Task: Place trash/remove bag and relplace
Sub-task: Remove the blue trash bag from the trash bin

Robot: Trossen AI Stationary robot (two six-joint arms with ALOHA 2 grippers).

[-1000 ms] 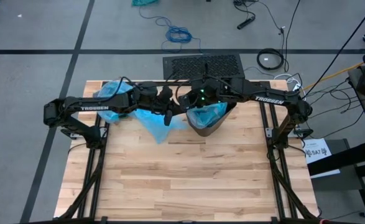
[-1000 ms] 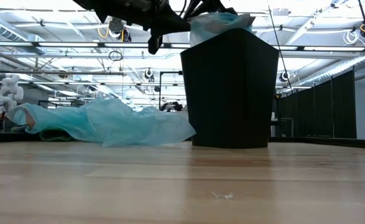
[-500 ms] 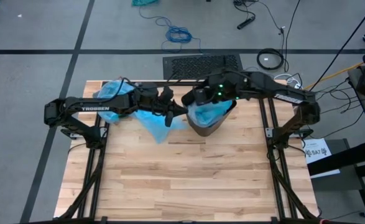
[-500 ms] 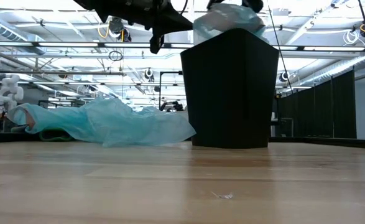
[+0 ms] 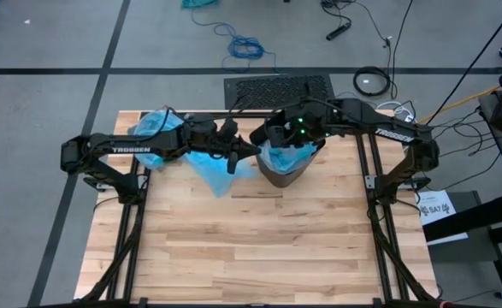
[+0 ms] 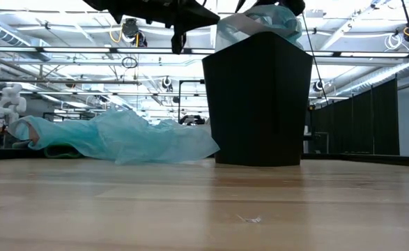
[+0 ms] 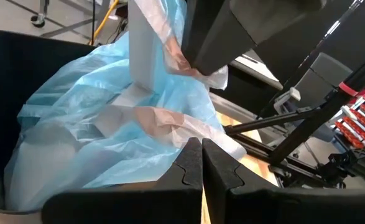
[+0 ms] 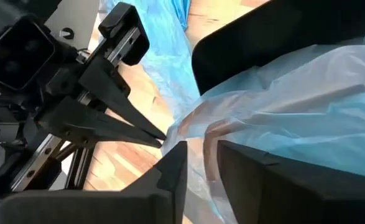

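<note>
A black bin [image 5: 286, 171] stands on the far middle of the table, tall in the low view [image 6: 258, 97]. A pale blue bag [image 5: 286, 156] sits in it, and its top bulges above the rim [image 6: 256, 24]. White and brownish shapes [image 7: 151, 118] show through the film. My left gripper [image 5: 254, 151] is shut at the bin's left rim. My right gripper [image 5: 272, 137] is over the bin's far-left rim, slightly open around the film. Loose blue bags [image 5: 215, 169] lie flat on the table left of the bin. My left gripper [image 7: 201, 163] comes level from the table's left and meets the bag's rim edge [image 8: 171, 134] with its shut fingertips; the fingers themselves hide the pinch. My right gripper [image 8: 204, 163] has a gathered fold of the bag's rim [image 7: 181, 61] loose between its two fingers, from above, slanting down. The film runs up from the bin to those fingers.
A second heap of blue film [image 5: 154, 127] lies at the table's far left corner, under the left arm. In the low view the loose bags [image 6: 113, 136] spread left of the bin. Bare wood [image 5: 259, 248] fills the near half. Cables and a black mat [image 5: 278, 87] lie on the floor beyond.
My right arm has risen and its gripper has drawn the bag's top upward, so the film now bulges higher above the bin's rim. The left gripper has stayed at the bin's left rim. The bin has not moved.
</note>
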